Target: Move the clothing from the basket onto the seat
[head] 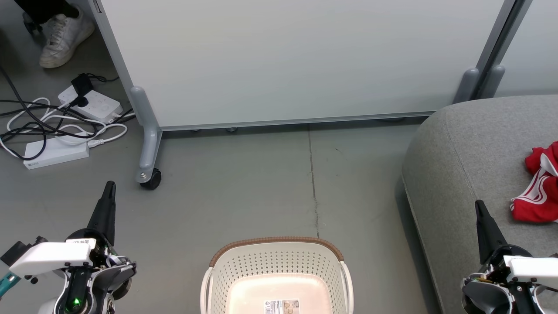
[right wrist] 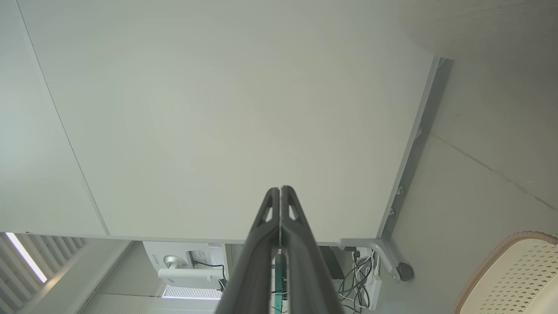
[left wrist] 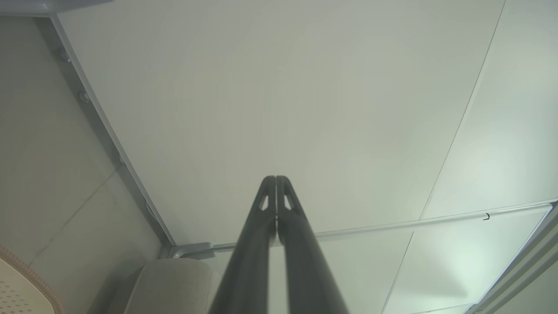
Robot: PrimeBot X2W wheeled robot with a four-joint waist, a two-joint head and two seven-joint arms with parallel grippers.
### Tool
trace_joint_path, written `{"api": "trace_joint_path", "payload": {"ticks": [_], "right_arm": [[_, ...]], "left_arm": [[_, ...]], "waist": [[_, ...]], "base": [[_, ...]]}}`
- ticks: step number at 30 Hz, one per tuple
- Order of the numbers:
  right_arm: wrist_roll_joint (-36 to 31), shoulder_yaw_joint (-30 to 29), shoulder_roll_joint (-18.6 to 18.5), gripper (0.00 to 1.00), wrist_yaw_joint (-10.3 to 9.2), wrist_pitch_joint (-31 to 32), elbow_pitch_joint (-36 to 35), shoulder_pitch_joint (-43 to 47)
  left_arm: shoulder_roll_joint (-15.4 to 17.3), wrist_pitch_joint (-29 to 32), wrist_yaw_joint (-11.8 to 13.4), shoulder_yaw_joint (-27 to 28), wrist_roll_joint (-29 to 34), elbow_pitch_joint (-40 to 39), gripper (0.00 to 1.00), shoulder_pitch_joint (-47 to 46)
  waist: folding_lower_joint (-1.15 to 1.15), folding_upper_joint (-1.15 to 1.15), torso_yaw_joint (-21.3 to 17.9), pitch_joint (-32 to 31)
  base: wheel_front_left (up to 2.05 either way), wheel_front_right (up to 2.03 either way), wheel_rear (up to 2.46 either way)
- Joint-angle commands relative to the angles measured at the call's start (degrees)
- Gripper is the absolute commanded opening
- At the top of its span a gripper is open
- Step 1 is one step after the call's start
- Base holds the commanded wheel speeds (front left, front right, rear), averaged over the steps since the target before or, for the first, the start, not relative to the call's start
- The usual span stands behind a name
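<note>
1. The clothing point(head: 539, 192), a red jersey with white stripe trim, lies crumpled on the seat point(head: 471, 148) at the right edge of the head view. The frame cuts part of it off.
2. The basket point(head: 274, 241) stands on the floor to the left of the seat. The part of its bottom that shows carries only the paper label point(head: 283, 306) and no garment. The frame cuts off its near part, so we cannot check that.
3. Judgement: the transfer does not look done, and what is left is to move the jersey into the basket.
4. The left gripper point(head: 109, 187) hangs over the floor and the right gripper point(head: 478, 206) over the seat's front. On both, the jaws are pressed together along their length and hold nothing.
5. Surroundings: a wheeled partition panel point(head: 283, 56) stands behind the basket. Power strips point(head: 91, 104) and cables lie at the left, with a person's white shoe point(head: 65, 37) beyond. We see nothing between basket and seat.
</note>
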Motion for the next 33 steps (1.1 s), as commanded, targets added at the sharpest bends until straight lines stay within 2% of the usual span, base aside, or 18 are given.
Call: {"api": "trace_joint_path", "payload": {"ticks": [1,33], "right_arm": [[0.36,-0.11,-0.42,0.0,0.14,-0.38,-0.33,-0.46],[1.33,1.1,-1.32,0.0,0.14,-1.3,-0.53,-0.5]], "left_arm": [[0.19,0.2,-0.19,0.26,0.08,0.0,0.0,-0.73],[-0.02,0.4,-0.17,0.52,0.34,-0.02,0.0,-0.77]], "waist": [[0.0,0.0,0.0,0.0],[0.0,0.0,0.0,0.01]], "base": [[0.0,0.0,0.0],[0.0,0.0,0.0]]}}
